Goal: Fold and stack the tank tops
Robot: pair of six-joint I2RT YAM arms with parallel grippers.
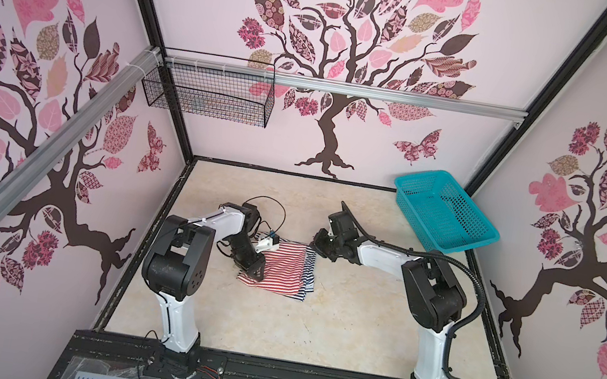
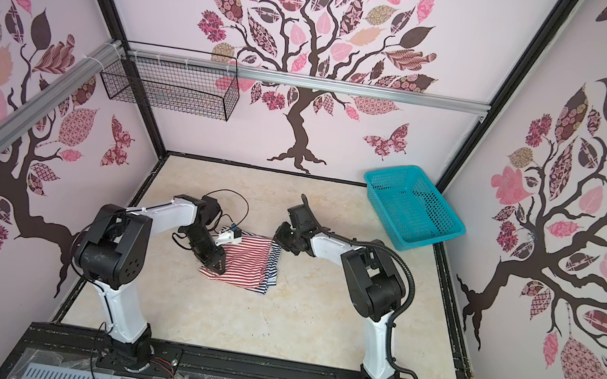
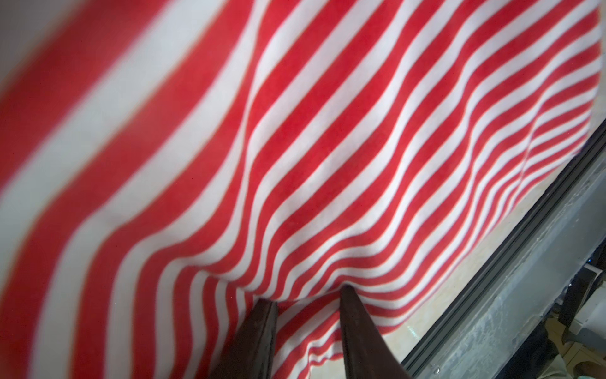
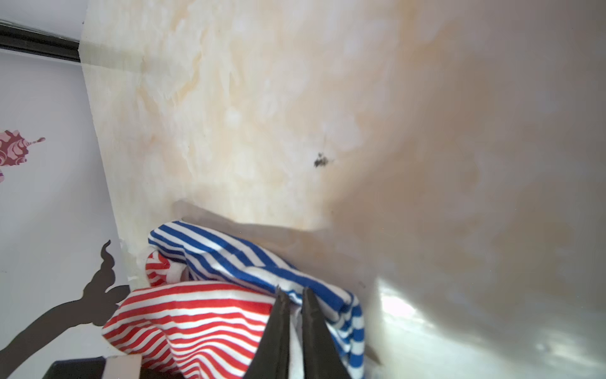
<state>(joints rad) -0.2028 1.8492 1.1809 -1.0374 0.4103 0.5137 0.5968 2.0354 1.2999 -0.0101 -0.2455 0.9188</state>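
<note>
Far left, high on the back wall: black wire basket (image 1: 208,96), hung from the metal rail (image 1: 353,90). Below, on the left side of the pale marbled table (image 1: 311,327), left arm (image 1: 198,227) bent forward and down, left gripper (image 1: 254,271) lowered onto the near-left corner of the cloth pile. In the left wrist view, left gripper (image 3: 306,295) shown with jaws apart, dark fingertips (image 3: 354,321) pressed into the red-and-white tank top (image 3: 328,147), cloth puckered around them, striped cloth showing in the gap; nothing visibly clamped. Mid-table, a little left of centre: red-and-white tank top (image 1: 283,269) folded to a rough rectangle and lying on the navy-and-white tank top (image 1: 310,276), the latter showing only as a strip along the right and near edges in both top views (image 2: 274,267). At the far-right corner of the pile, right gripper (image 1: 313,246), reaching in leftward from the right arm (image 1: 431,293). In the right wrist view, right gripper (image 4: 294,292) with fingers almost together, only a thin slit between, tips set where the red stripes meet the navy-and-white tank top (image 4: 246,259); whether any cloth is nipped, cannot tell. Far right, by the back-right corner: teal basket (image 1: 420,176), well apart from the pile.
</note>
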